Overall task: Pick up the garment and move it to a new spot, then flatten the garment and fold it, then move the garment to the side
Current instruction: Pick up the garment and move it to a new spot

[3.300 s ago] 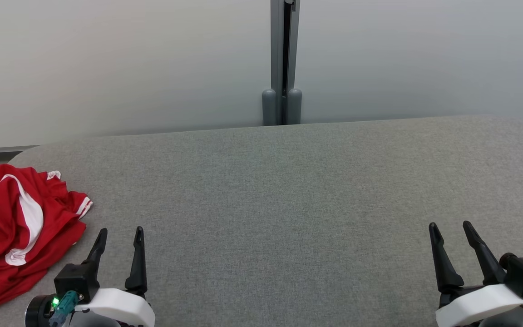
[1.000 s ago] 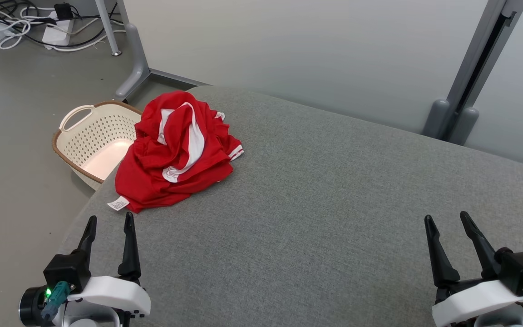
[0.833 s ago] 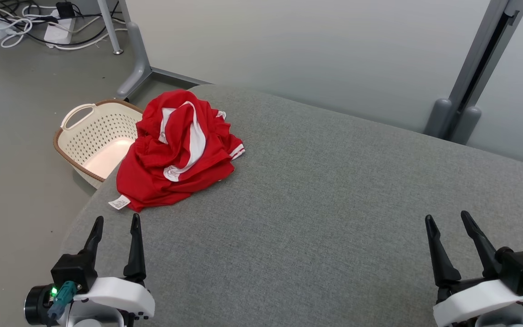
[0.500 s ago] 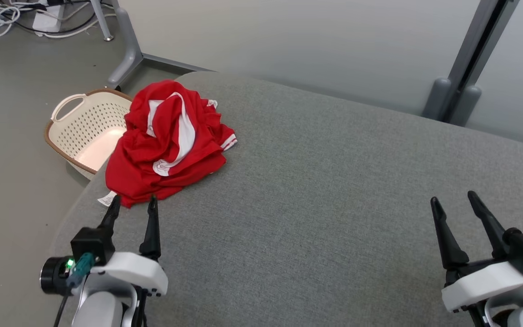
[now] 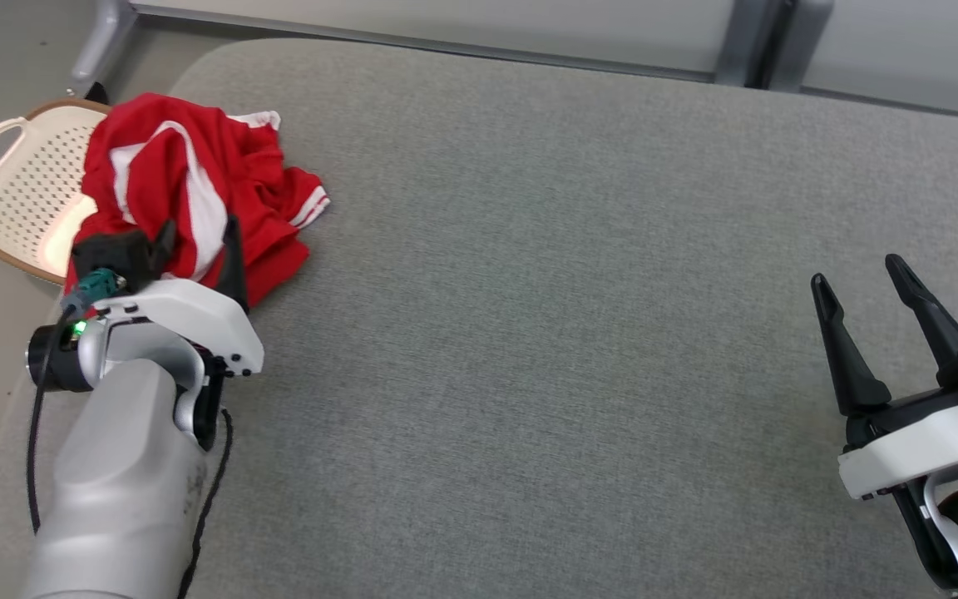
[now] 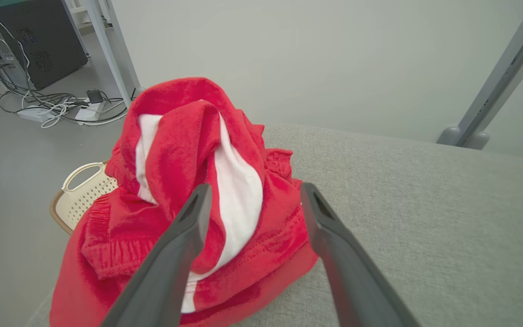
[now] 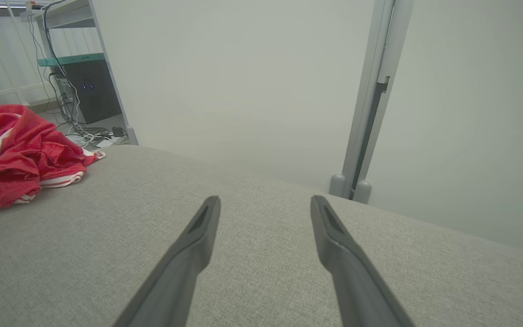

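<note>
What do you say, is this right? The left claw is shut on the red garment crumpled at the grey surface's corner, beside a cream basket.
The left claw is open, not shut: the left wrist view shows its fingers spread at the red garment. The garment is crumpled at the corner of the grey surface, beside the cream basket.

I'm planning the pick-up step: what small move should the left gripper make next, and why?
Probably ease the left gripper a little forward and down, then close. Its jaws stand open and aim at a raised red-and-white fold of the garment, which lies crumpled at the table's left corner, not yet gripped. The right gripper is open, far off.
</note>
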Robot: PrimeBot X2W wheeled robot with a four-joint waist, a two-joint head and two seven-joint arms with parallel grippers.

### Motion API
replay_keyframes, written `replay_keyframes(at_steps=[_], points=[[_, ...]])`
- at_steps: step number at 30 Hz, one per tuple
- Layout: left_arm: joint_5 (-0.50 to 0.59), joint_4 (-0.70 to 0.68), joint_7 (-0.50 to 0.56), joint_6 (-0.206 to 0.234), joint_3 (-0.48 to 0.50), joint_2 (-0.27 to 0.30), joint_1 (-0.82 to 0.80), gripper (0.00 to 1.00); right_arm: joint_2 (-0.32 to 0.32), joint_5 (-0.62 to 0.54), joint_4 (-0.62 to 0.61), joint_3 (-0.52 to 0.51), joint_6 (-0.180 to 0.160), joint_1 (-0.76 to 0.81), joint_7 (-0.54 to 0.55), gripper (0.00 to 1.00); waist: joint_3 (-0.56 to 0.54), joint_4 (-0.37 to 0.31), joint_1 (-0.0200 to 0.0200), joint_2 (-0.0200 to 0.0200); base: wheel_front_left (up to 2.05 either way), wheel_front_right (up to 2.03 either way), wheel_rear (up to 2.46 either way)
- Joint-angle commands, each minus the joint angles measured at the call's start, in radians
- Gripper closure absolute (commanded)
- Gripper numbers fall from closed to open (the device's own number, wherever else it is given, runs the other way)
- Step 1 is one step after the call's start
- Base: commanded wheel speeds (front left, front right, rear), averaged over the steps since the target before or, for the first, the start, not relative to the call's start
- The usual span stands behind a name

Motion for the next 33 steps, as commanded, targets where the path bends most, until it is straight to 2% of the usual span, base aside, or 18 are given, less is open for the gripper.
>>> replay_keyframes(at_steps=[1,6,7,8,12,17,22,24,33], points=[[-0.010,0.047,0.007,0.011,0.011,0.017,-0.041,0.00,-0.009,0.006,-0.002,0.004,0.000,-0.017,0.003,0.00,0.054,-0.058,0.0000,0.0000,0.00,0.00,0.00],[-0.034,0.169,0.036,0.019,0.038,0.057,-0.105,0.00,-0.012,0.016,0.008,0.014,0.000,-0.036,-0.011,0.00,0.077,-0.095,0.0000,0.0000,0.00,0.00,0.00],[-0.039,0.189,0.031,0.022,0.043,0.068,-0.117,0.53,-0.010,0.016,0.011,0.014,0.000,-0.042,-0.015,0.00,0.081,-0.103,0.0000,0.0000,0.00,0.00,0.00],[-0.045,0.205,0.027,0.025,0.050,0.078,-0.127,1.00,-0.008,0.015,0.012,0.015,0.000,-0.047,-0.017,0.00,0.085,-0.109,0.0000,0.0000,0.00,0.00,0.00],[-0.054,0.235,-0.020,0.023,0.061,0.107,-0.139,1.00,0.007,0.021,0.031,0.012,0.000,-0.056,-0.039,0.00,0.081,-0.127,0.0000,0.0000,0.00,0.00,0.00],[-0.054,0.175,-0.057,0.028,0.076,0.136,-0.105,1.00,0.029,0.022,0.062,0.009,0.000,-0.054,-0.070,0.00,0.044,-0.145,0.0000,0.0000,0.00,0.00,0.00],[-0.021,-0.053,-0.060,0.049,0.092,0.144,-0.008,1.00,0.055,0.018,0.092,-0.001,0.000,-0.027,-0.093,0.00,-0.016,-0.160,0.0000,0.0000,0.00,0.00,0.00],[-0.008,-0.158,-0.060,0.040,0.099,0.140,0.048,1.00,0.067,0.019,0.104,-0.008,0.000,-0.013,-0.100,0.00,-0.044,-0.166,0.0000,0.0000,0.00,0.00,0.00],[0.030,-0.568,-0.057,0.053,0.068,0.078,0.361,1.00,0.110,0.017,0.154,-0.017,0.000,0.048,-0.126,0.00,-0.167,-0.222,0.0000,0.0000,0.00,0.00,0.00]])
